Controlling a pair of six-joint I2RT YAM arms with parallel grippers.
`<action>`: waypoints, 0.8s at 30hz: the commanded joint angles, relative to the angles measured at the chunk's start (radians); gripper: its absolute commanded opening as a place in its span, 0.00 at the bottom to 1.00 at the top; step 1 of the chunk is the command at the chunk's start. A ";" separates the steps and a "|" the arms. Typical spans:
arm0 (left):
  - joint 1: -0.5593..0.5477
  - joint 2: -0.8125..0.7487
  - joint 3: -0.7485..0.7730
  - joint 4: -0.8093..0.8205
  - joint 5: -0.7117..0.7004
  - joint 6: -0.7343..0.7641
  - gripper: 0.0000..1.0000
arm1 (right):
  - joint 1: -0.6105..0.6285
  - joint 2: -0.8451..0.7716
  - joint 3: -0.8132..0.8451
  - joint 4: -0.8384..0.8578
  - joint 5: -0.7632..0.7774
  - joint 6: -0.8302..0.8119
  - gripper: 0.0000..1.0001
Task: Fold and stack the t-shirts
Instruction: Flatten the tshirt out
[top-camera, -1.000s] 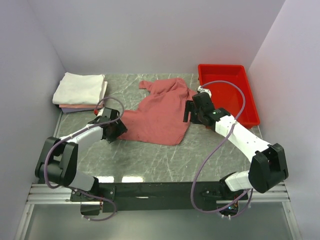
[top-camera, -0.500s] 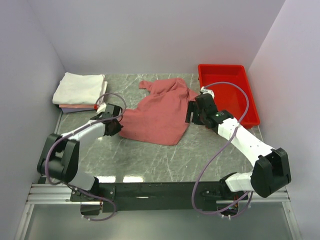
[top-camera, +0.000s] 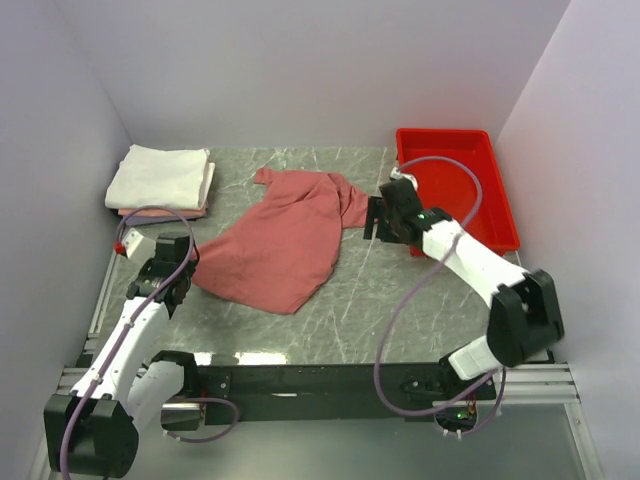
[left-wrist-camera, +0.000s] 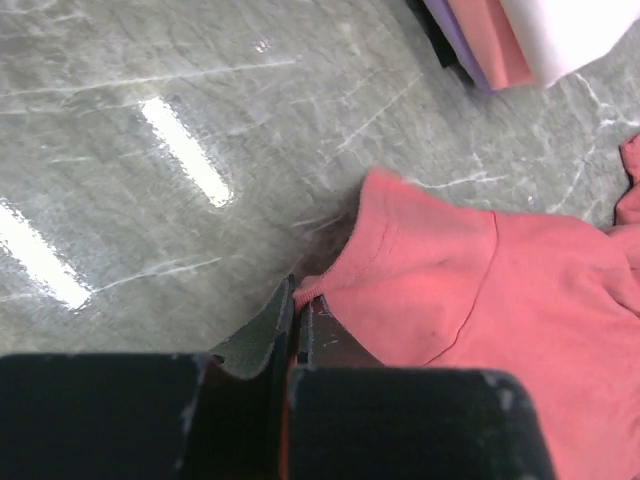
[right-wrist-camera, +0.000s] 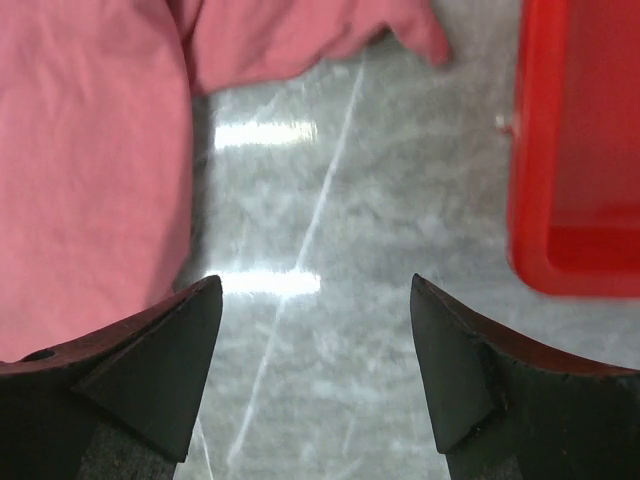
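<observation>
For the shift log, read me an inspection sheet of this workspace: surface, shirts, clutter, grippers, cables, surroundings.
Surface: grey marbled table, light glare near the front.
Job's things: salmon-red t-shirt crumpled mid-table; folded stack of white and pink shirts, far left corner.
Clutter: red tray, far right.
Grippers: left gripper shut on the salmon-red t-shirt's edge; right gripper open over bare table beside it.
Cables: purple cables loop along both arms, one arcing over the tray.
Surroundings: plain pale walls.

Salmon-red t-shirt (top-camera: 270, 245), bright red tray (top-camera: 492, 215), grey veined marble table (top-camera: 345, 312).
</observation>
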 joint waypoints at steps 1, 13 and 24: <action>0.010 -0.013 0.012 -0.027 -0.053 -0.045 0.01 | -0.004 0.132 0.142 0.023 0.016 -0.009 0.82; 0.015 -0.016 0.006 0.044 -0.004 -0.015 0.01 | -0.007 0.695 0.806 -0.046 -0.024 -0.144 0.79; 0.018 -0.027 -0.001 0.065 -0.022 -0.015 0.01 | -0.012 1.009 1.232 -0.014 -0.089 -0.284 0.79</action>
